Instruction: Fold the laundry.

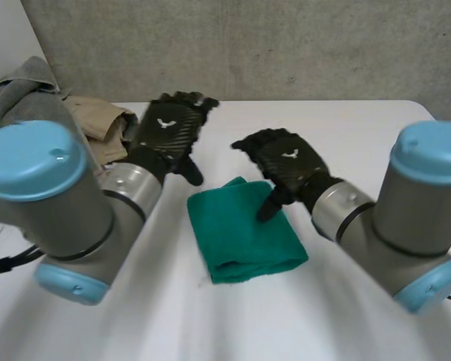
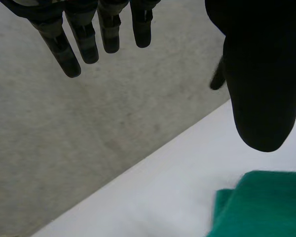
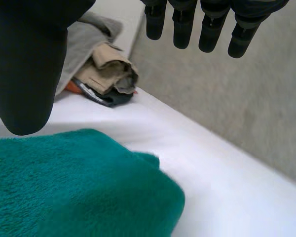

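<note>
Two black hands hang over the white table, and neither holds anything. The left hand has its fingers straight and slightly spread, and the right hand is relaxed in the same way. Under the right hand's palm lies the green terry towel, doubled into a thick rectangle with a soft rounded fold on the side nearest the arms.

The right thumb points down at the towel's edge, though whether it touches the pile of the cloth I cannot tell. The left hand is beside the towel and apart from it, its thumb near the towel's far corner.

Judging by the tidy shape, this piece looks finished, and the open fingers suit a cloth that needs no more holding. Just beside the left hand is the heap of unfolded laundry — a beige garment under a grey cloth (the right wrist view shows something dark and orange beneath them). It lies away from the towel, which probably keeps the space under the palms free for folding.
</note>
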